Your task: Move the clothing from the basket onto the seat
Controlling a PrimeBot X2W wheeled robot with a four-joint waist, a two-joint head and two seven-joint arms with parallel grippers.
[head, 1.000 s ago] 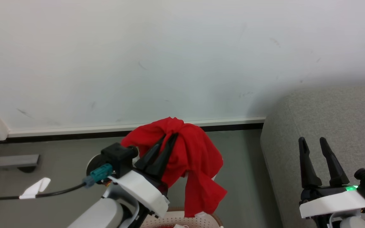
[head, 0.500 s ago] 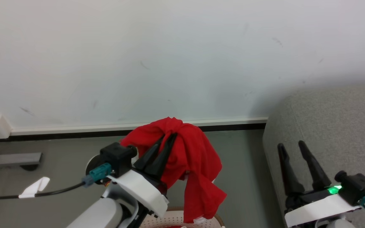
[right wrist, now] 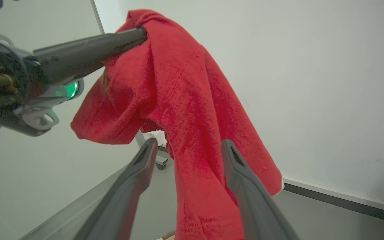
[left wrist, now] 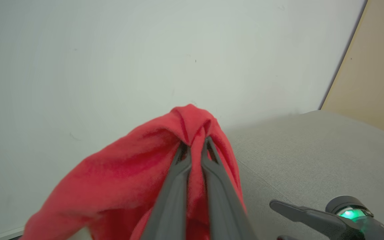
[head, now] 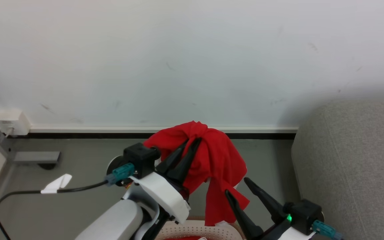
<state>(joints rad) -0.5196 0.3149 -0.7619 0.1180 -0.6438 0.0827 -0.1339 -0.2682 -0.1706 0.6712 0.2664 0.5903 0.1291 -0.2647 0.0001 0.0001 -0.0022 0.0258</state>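
left tool (head: 192, 141) pinches bunched bright red clothing (head: 222, 163) (hem hanging loose).

The right tool (right wrist: 188, 143) rises from the bottom edge with its 2 dark fingers spread wide. The lower fold of the red clothing (right wrist: 185, 86) hangs between them; whether either finger touches the fabric cannot be told. The left tool (right wrist: 141, 33) reaches in from the left, clamped on the garment's bunched top, a green light glowing on its body. Behind are a white wall (right wrist: 312, 66), a pale skirting (right wrist: 338, 192) and grey floor (right wrist: 312, 220).
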